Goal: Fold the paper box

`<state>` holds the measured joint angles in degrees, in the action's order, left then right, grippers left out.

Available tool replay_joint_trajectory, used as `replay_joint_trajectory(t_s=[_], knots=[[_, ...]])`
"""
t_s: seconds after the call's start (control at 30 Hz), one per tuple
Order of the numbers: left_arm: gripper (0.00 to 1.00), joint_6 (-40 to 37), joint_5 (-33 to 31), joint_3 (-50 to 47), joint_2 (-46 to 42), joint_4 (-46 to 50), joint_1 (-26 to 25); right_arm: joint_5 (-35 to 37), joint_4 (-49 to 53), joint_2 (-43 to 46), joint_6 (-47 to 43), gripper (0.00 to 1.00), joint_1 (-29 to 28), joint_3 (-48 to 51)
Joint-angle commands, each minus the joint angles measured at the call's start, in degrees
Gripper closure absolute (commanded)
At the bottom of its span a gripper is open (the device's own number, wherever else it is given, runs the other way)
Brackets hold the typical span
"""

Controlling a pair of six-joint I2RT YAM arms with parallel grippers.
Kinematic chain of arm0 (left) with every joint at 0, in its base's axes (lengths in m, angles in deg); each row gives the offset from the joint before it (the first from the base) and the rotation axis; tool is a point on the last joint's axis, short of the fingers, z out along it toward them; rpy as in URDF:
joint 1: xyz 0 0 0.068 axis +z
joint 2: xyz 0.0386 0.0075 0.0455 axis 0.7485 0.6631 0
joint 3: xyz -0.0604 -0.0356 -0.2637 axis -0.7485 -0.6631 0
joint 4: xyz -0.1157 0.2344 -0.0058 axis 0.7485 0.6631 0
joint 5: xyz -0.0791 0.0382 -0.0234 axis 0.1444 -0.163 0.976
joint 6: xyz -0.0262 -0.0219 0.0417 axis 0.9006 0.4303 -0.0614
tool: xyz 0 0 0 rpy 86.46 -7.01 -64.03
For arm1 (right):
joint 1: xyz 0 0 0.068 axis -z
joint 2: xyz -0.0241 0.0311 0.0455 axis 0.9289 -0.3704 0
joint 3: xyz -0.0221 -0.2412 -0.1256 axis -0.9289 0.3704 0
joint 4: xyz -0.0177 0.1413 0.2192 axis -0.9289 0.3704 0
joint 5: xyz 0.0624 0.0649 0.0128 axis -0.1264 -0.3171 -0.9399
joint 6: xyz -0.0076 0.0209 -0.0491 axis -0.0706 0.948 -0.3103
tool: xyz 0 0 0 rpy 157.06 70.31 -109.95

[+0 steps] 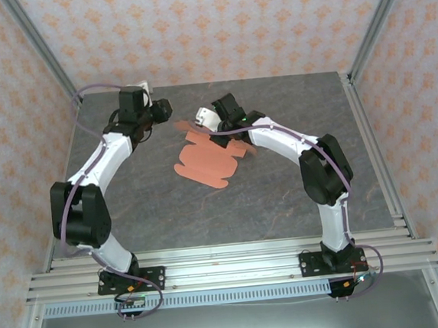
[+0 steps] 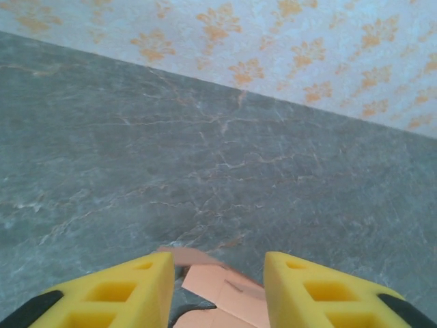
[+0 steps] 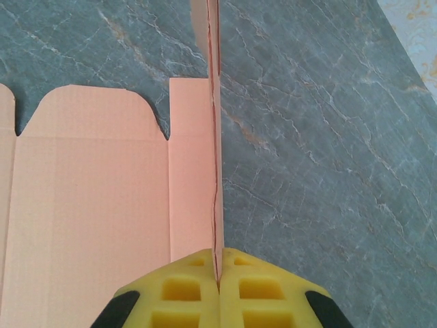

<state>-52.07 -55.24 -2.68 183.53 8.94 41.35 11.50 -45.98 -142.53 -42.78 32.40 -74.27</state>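
On the grey tabletop [image 1: 283,197], one paper box [image 1: 207,161] lies as a flat cut-out sheet toward the far middle. Two end effectors work it. The right end effector [image 3: 217,263] is clenched on a side flap [image 3: 199,27], standing it upright along its crease. The left end effector [image 2: 218,280] hovers over the sheet's far end, fingers parted, grasping nothing. Folding looks barely begun; next, the raised wall likely needs steadying while another flap comes up.

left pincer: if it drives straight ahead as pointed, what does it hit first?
Likely the bare grey table just past the paper box edge lying between the open fingers of the left pincer; the patterned wall comes after. Depth is unclear.
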Motion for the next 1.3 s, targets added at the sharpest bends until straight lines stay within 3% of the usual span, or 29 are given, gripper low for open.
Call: replay_joint_trajectory(t_s=[0.0,0.67,1.27], knots=[[0.65,-2.16,5.21,5.71,3.54,7.32,0.37,-1.55,1.03,0.99,-1.38,0.95,0.00,-0.98],[0.70,2.94,6.06,10.45,12.62,10.47,-3.81,-2.18,1.40,-0.83,-1.34,0.92,-0.03,-4.38],[0.81,10.39,11.42,-3.37,6.48,0.02,-3.80,1.33,-1.98,-1.43,-0.86,0.87,-0.26,-2.66]])
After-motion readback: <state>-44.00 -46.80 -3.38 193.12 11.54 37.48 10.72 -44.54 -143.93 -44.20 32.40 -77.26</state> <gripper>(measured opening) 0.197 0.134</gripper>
